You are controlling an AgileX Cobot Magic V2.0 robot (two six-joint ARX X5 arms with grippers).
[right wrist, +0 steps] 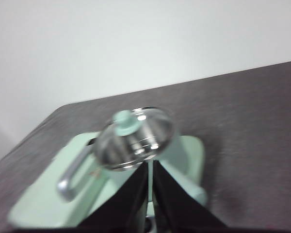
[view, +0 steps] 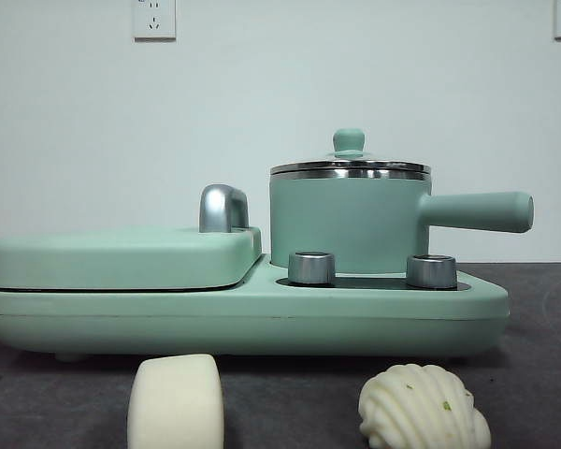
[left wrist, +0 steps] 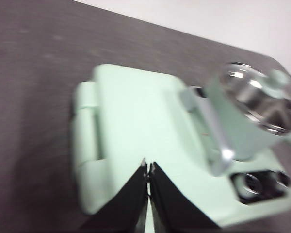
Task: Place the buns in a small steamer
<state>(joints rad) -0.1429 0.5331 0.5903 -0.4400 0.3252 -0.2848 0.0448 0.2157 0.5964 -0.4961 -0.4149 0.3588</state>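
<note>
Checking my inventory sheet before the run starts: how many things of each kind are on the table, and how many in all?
Buns: 2, one smooth, one ridged
Small steamer pots with lid: 1
Flat lidded griddles: 1
Steel knobs on the base: 2
Total: 6

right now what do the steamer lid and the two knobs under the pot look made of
Lid: seemingly glass with a polished steel rim, which glints in the right wrist view; its knob looks like matte mint plastic. The two dials look like brushed metal, grey with a soft sheen.
</note>
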